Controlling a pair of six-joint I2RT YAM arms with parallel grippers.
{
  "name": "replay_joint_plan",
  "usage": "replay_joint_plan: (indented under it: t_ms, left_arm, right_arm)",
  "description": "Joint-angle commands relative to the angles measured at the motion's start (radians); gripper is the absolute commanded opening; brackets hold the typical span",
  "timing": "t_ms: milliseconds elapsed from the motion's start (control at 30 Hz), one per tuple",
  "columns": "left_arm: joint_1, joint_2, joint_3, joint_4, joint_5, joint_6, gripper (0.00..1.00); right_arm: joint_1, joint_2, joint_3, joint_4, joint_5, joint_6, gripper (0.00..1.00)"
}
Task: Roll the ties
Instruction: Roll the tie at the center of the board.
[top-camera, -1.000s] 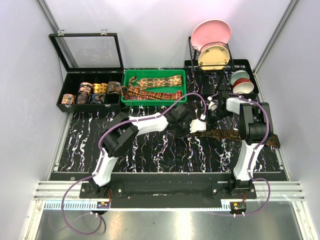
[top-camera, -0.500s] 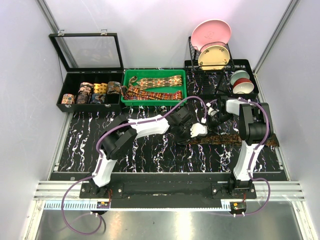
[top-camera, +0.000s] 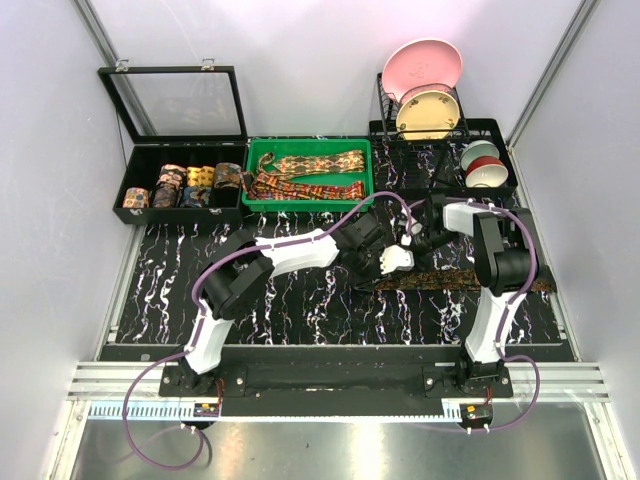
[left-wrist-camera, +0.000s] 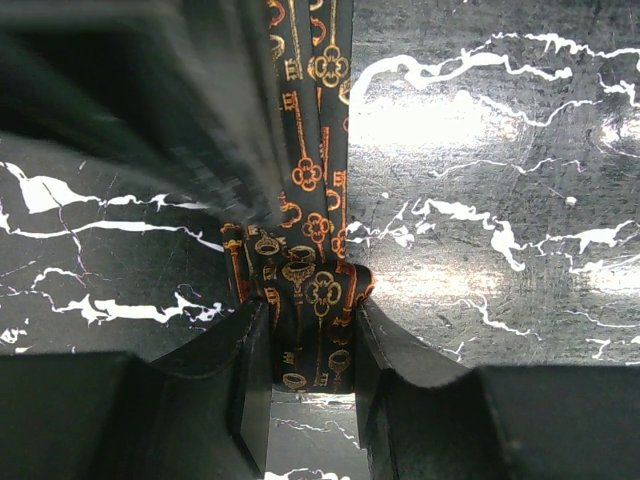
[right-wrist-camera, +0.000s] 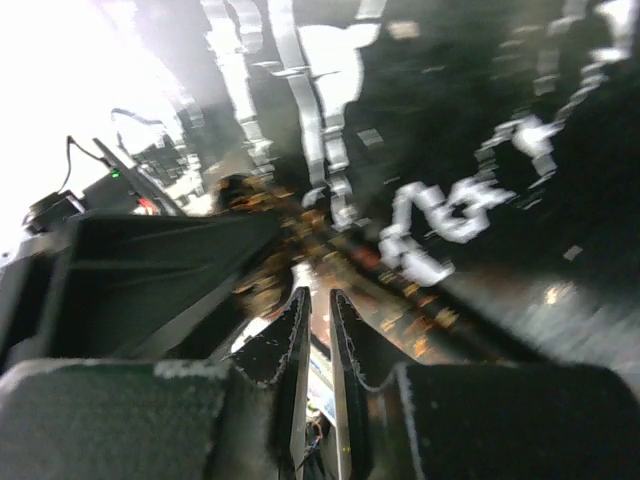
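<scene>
Here, key-patterned tie pinched tight in left pincer, right pincer close beside, blurred, grip unclear.

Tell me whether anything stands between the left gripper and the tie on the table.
Nothing visible does. The left gripper has its jaws closed on the key-patterned tie, with the cloth bunched between them on the marbled table. A blurred dark shape crosses the tie farther along, beyond the grip.

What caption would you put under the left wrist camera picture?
Left gripper pinching a dark cloth necktie patterned with gold keys above a black, white-veined tabletop.
</scene>
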Motion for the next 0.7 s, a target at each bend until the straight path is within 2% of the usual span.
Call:
replay_joint_plan:
  t_ms: [0,333,667]
  left_arm:
    - [-0.004,0.070,-0.076,-0.179,-0.012,-0.051,0.25]
    - [-0.001,-0.034,-0.134,-0.045,-0.024,-0.091,0.27]
    - [0.043,-0.036,-0.134,0.025,-0.015,-0.186,0.26]
  right_arm:
    - [0.012,0.046,-0.014,0.037,0.064,0.013,0.18]
    - [0.050,0.046,-0.007,0.045,0.200,0.006,0.17]
    - [0.052,0.057,0.002,0.037,0.216,-0.001,0.17]
